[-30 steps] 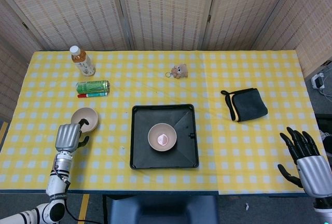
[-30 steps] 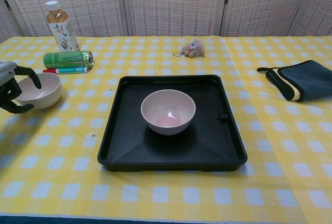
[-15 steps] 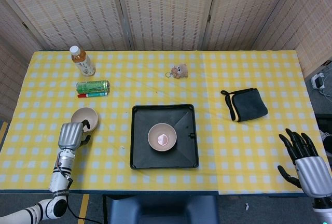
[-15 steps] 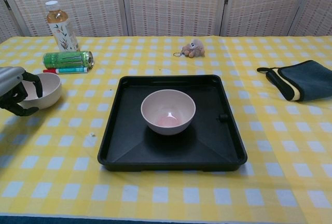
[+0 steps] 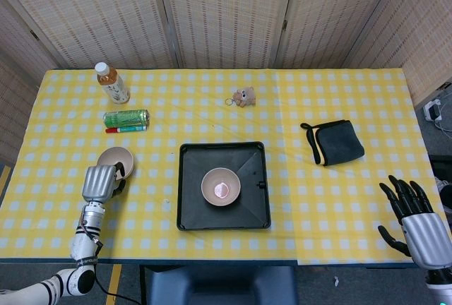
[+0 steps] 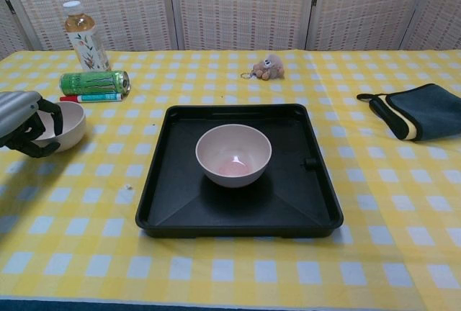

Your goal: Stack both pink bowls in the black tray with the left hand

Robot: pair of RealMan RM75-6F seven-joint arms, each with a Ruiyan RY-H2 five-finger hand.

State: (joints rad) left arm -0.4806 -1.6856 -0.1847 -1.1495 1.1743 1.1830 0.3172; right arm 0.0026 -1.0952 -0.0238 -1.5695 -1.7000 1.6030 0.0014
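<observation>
At the near right corner, above the worktop's (image 5: 296,100) edge, the right hand (image 5: 417,222) hangs with its dark fingers spread and nothing in them. On the near left, the left hand (image 6: 25,119) sits at the rim of one pink bowl (image 6: 66,125), its dark fingers curled over the near edge; it seems to grip the rim, though the head view hides the contact under the silver back of the hand. That bowl stands upright on the yellow checked cloth, well left of the black tray (image 5: 191,217). The second pink bowl (image 5: 221,186) stands upright in the middle of the tray. Right of the tray, apart from it, lies a folded dark cloth pouch (image 5: 333,142). Beyond the left bowl lie a red-capped marker (image 5: 125,129) and, just behind it, a green can (image 5: 126,117) on its side. Further back stand a tea bottle (image 5: 112,83) and, toward the middle, a small plush bear keychain (image 5: 244,97).
</observation>
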